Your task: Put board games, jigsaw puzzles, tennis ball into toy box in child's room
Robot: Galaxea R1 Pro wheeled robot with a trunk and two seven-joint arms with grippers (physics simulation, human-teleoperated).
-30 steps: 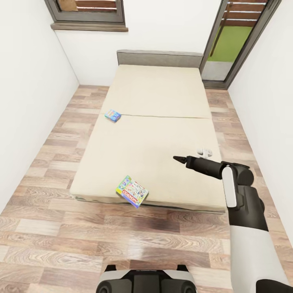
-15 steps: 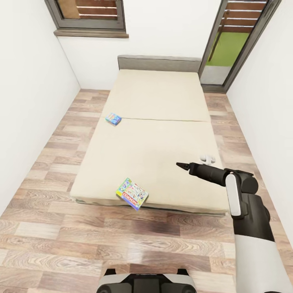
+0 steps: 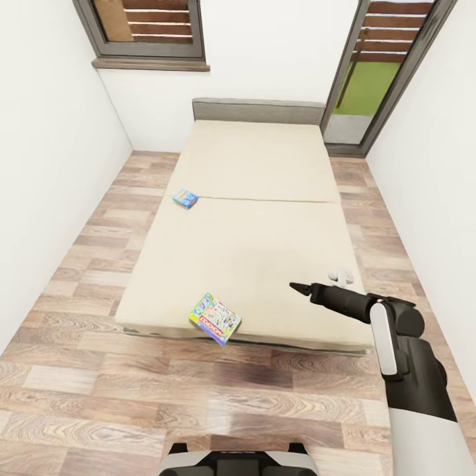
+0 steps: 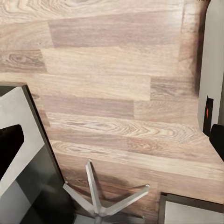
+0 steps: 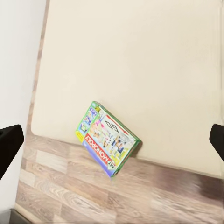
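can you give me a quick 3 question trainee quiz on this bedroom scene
1. True or false: the Monopoly box lies wholly on the bed, clear of its edge.
2. Multiple choice: where is the small blue game box? A) at the bed's left edge, near the seam across the mattress B) against the headboard C) on the floor by the door
3. Fill in: the right tool hangs over the ____.

Key
1. False: the box overhangs the foot edge, with one corner out over the wood floor.
2. A
3. bed, apart from both boxes; in the right wrist view its fingers stand wide apart.
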